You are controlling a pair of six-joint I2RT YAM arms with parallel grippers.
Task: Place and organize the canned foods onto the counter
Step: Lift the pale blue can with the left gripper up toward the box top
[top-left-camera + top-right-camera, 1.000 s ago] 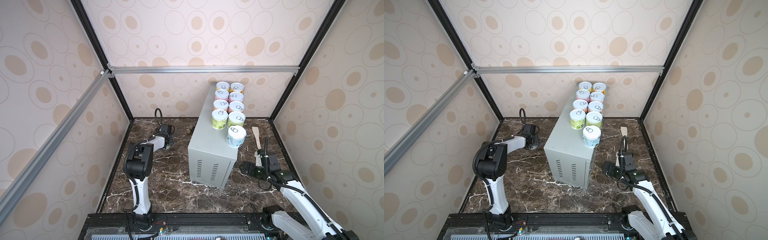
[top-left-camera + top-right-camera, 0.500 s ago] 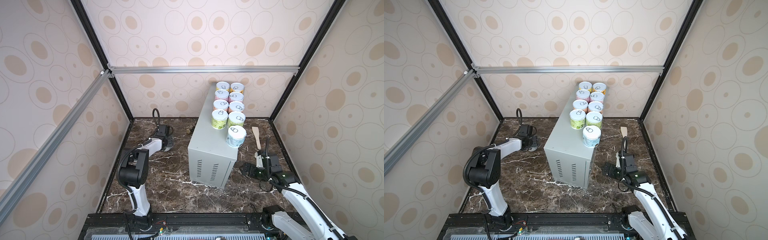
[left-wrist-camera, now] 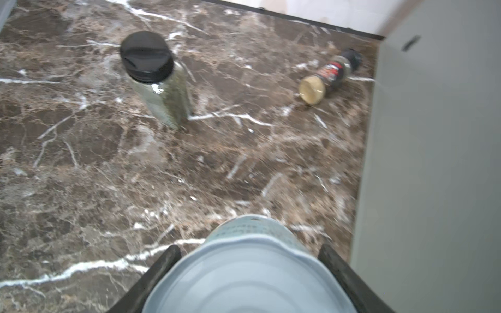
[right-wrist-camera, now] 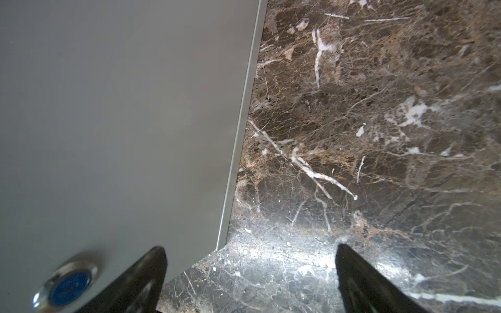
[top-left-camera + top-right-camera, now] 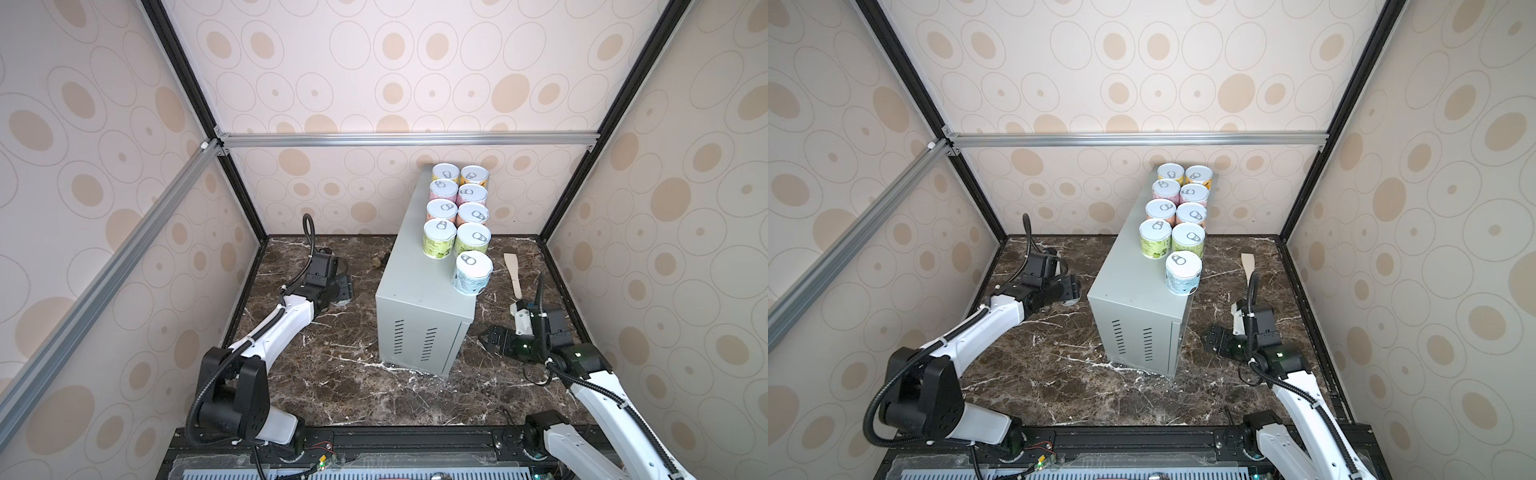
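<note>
Now nine cans (image 5: 457, 216) stand on the counter (image 5: 415, 291) in both top views: four pairs along its right side, plus one white-blue can alone at the front. A tenth can (image 3: 249, 271) shows plainly only in the left wrist view. It is pinched between the fingers of the left gripper (image 3: 249, 249), above the marble (image 3: 81, 176) and just beside the counter's left wall. That view also shows one upright black-lidded jar (image 3: 157, 81) and one bottle (image 3: 328, 76) lying down. One spatula (image 5: 513, 274) lies right of the counter, seen in the top views only. The right gripper (image 4: 250, 250) is spread wide and empty, low by the counter's front right corner. Since a second ago the left arm has risen, and the nine cans have not moved.
</note>
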